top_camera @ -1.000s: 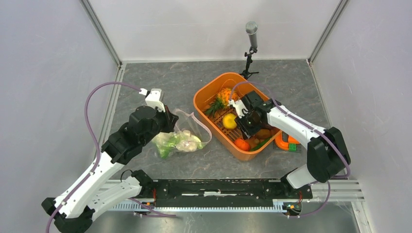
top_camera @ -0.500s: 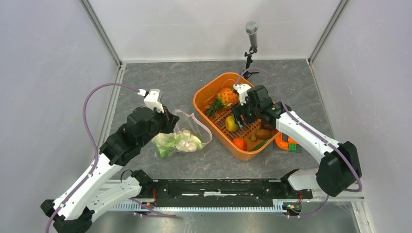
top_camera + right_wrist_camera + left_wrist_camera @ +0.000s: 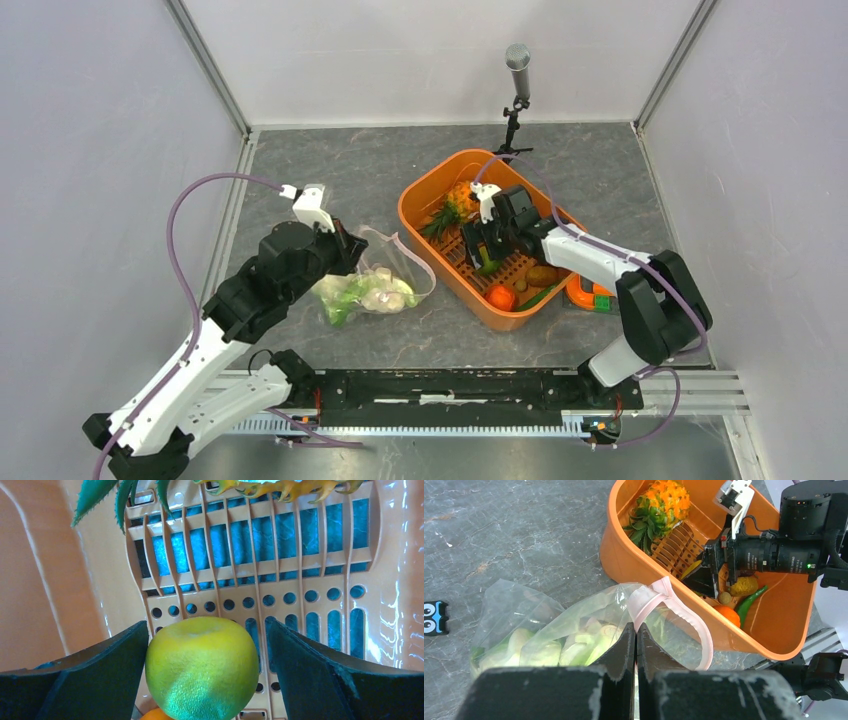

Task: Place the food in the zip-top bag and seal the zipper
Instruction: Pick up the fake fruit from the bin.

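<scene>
Counting 2 hands, 1 zip-top bag [image 3: 544, 625] and 1 basket [image 3: 624, 562], both on the desk [image 3: 514, 535], bag to the basket's left and close to it.

Pinching the bag mouth with left hand [image 3: 635, 630]: jaws pressed flat together on the clear film right by the zipper [image 3: 689, 625]. Just 1 pink strip, curving in a loop toward the basket wall.

Seeing 2 pieces inside the bag: 1 cabbage [image 3: 519, 652], 1 cauliflower [image 3: 589, 645].

Holding right hand [image 3: 207, 630] down inside the basket, jaws wide, with 1 yellow-green citrus fruit [image 3: 202, 680] between them over the slotted floor. Not clamped; cannot tell whether either pad touches it.

Tallying the rest in the basket:
- 1 pineapple [image 3: 664, 497] at the far end
- 1 orange piece [image 3: 726, 616]
- 1 green pepper [image 3: 751, 600]
- 1 knobbly yellow-brown piece [image 3: 744, 586]
- 1 small round brown piece [image 3: 724, 598]

Also spotting 1 orange-green item [image 3: 590, 293] on the desk right of the basket and 1 mic stand [image 3: 517, 60] behind it.
</scene>
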`<state>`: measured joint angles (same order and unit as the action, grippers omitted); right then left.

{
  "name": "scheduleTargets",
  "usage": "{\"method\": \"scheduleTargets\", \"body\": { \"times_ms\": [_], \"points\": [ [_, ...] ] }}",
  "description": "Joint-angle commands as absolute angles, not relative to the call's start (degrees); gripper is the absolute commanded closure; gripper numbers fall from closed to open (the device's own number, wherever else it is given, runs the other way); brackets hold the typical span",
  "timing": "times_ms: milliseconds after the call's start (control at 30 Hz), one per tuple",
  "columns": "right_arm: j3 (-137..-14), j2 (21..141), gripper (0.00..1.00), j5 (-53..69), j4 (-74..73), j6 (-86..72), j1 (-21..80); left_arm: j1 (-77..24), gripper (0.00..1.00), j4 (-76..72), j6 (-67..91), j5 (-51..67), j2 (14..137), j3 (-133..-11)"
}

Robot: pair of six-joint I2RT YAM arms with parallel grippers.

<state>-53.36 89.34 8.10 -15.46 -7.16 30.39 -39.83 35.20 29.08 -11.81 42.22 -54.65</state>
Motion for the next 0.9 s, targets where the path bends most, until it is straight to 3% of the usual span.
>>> {"method": "scheduleTargets", "body": {
  "times_ms": [0,200,633,867],
  "points": [
    [-55.00,88.14,0.08,9.10,-15.19,-6.16,30.45,-39.46,0.98,34.63,31.23,-13.34,41.06,-54.60],
    [-54.06,85.89,0.40,8.07,-16.19,-5.98,30.46,-39.46,0.98,35.16,31.24,-13.48,40.69,-54.69],
    [-54.20,73.01,0.55,5.39,-11.94,-8.65,30.41,-39.47,0.98,34.68,31.29,-12.35,40.47,-54.65],
    [-51.72,63.72,0.54,14.61,-1.35,-16.49,30.56,-39.47,0.98,34.45,31.48,-10.05,41.97,-56.04]
  ]
}}
